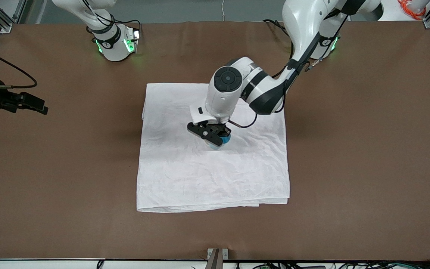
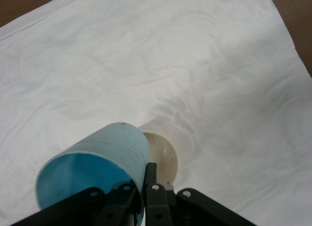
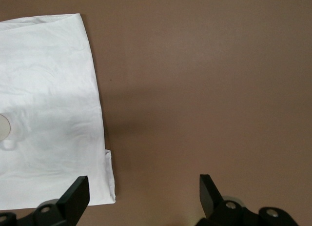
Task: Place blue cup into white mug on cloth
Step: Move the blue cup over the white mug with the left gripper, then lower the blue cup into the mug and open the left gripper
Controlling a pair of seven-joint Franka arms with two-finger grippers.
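Left pincer [image 2: 144,187] gripping blue cup [image 2: 97,167]

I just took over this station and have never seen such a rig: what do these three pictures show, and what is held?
Two robot arms work at a brown table. The front view looks down from across it; the other two come from cameras on each wrist. A white cloth lies on the table, with the white mug on it. The left gripper, over the mug, is shut on the blue cup, pinching its rim. The right gripper waits open over bare table at the right arm's end.
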